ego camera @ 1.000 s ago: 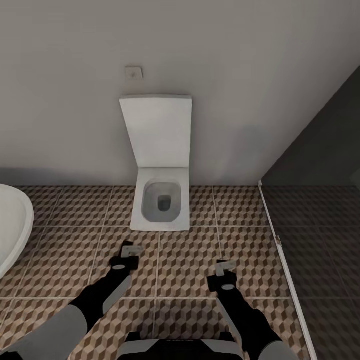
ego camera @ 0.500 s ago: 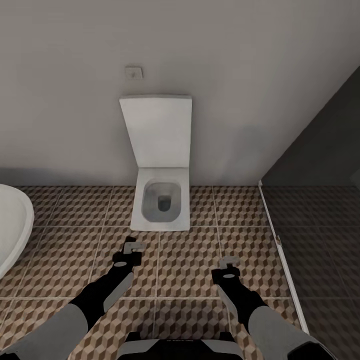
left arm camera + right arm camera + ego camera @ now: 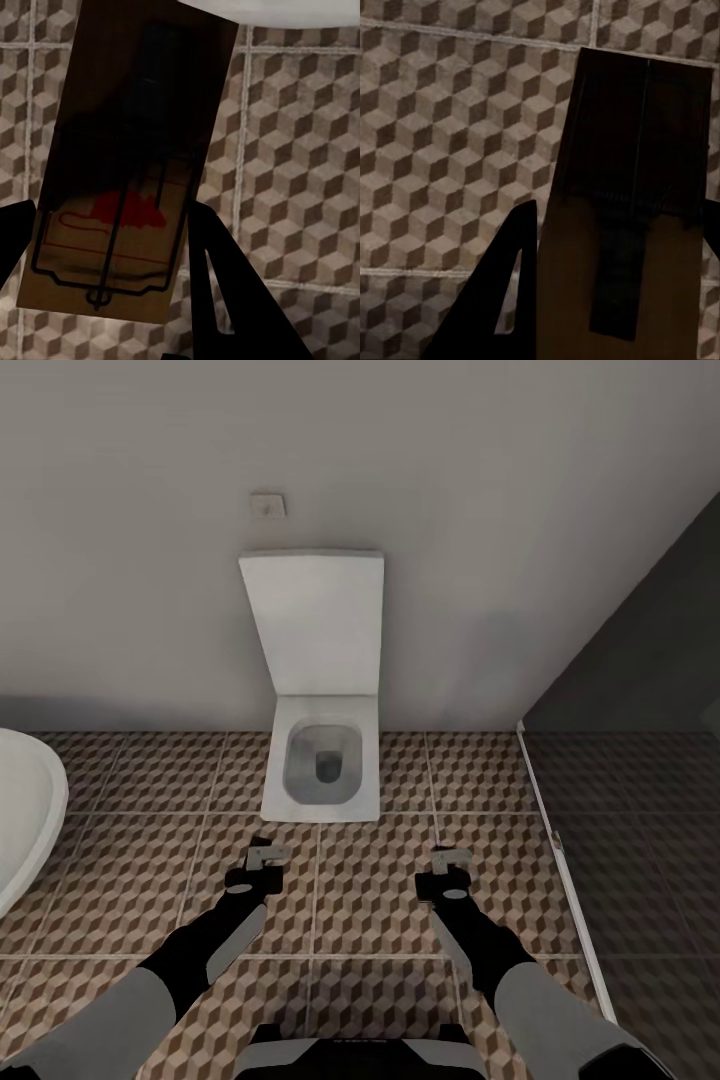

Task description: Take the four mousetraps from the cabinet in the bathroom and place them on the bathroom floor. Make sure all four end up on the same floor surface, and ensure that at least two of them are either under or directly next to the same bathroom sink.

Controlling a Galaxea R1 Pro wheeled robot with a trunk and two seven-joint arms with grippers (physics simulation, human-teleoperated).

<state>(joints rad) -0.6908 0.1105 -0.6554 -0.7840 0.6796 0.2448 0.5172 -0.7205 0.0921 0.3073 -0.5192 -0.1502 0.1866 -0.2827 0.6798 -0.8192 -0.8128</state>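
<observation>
The left claw (image 3: 266, 857) is closed on a mousetrap (image 3: 127, 172), a brown board with dark wire and a red mark, squeezed between its two dark fingers (image 3: 217, 277). The right claw (image 3: 449, 859) grips another mousetrap (image 3: 630, 202) the same way. Both claws hang over the bathroom floor (image 3: 370, 880) with its cube tiles. The white toilet (image 3: 320, 760) sits at 12 o'clock from them, its lid up against the wall. A white bathtub (image 3: 25, 810) edge is at 9 o'clock, and darker shower tiles (image 3: 650, 840) at 3 o'clock.

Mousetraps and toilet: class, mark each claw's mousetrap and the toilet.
Left claw's mousetrap (image 3: 120, 217), left wrist view, on its red-printed board.
Right claw's mousetrap (image 3: 622, 247), right wrist view, on its board's middle.
Toilet (image 3: 322, 763), head view, on its bowl.
</observation>
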